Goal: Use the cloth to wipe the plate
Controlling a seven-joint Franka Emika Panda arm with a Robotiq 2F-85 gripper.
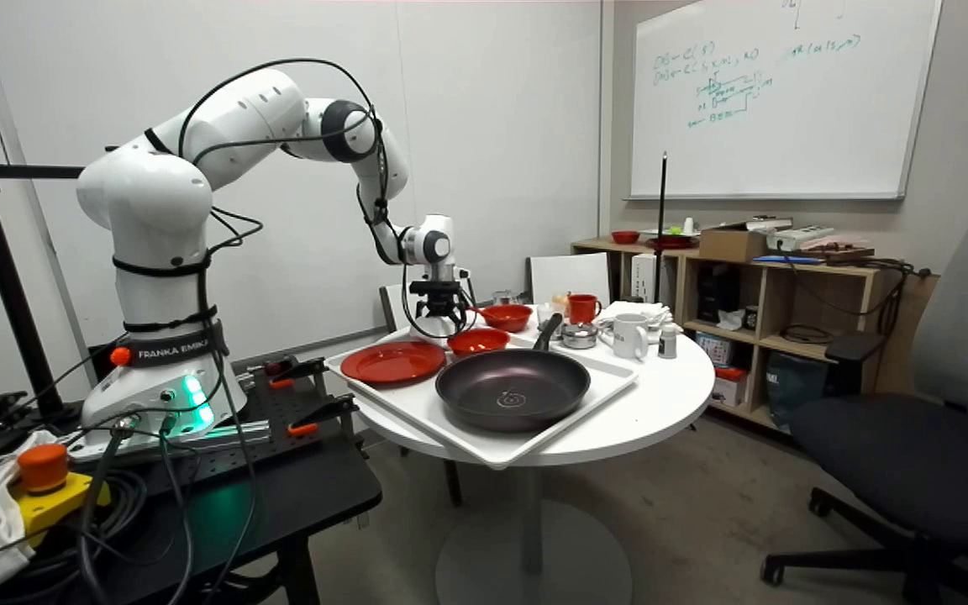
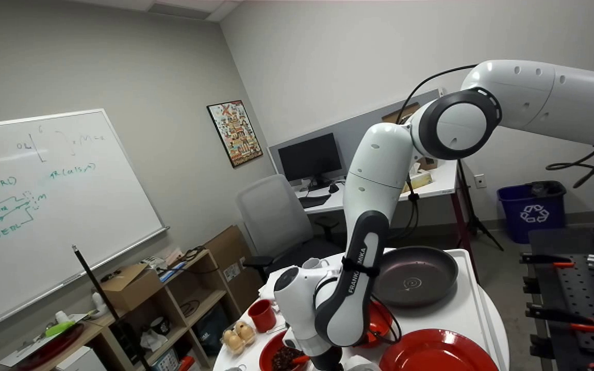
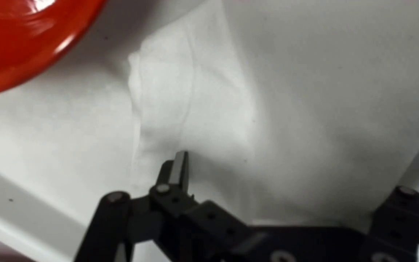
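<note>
The red plate (image 1: 393, 362) lies on the white tray (image 1: 484, 454), on the side towards the robot base. It also shows at the bottom of an exterior view (image 2: 436, 353). The white cloth (image 3: 195, 91) lies folded and creased on the tray. It also shows below the gripper in an exterior view (image 1: 429, 329). My gripper (image 3: 260, 160) points down at the cloth with its fingers apart. The left finger shows against the cloth. The right fingertip is hidden, apparently by raised cloth. I cannot tell whether the red dish (image 3: 20, 47) in the wrist view is the plate or the bowl.
A large black pan (image 1: 513, 391) takes up the tray's front. A small red bowl (image 1: 478, 340) sits between pan and gripper. A red bowl with a spoon (image 1: 507, 317) stands beside the gripper. Farther along are a red mug (image 1: 583, 308) and a white mug (image 1: 629, 336).
</note>
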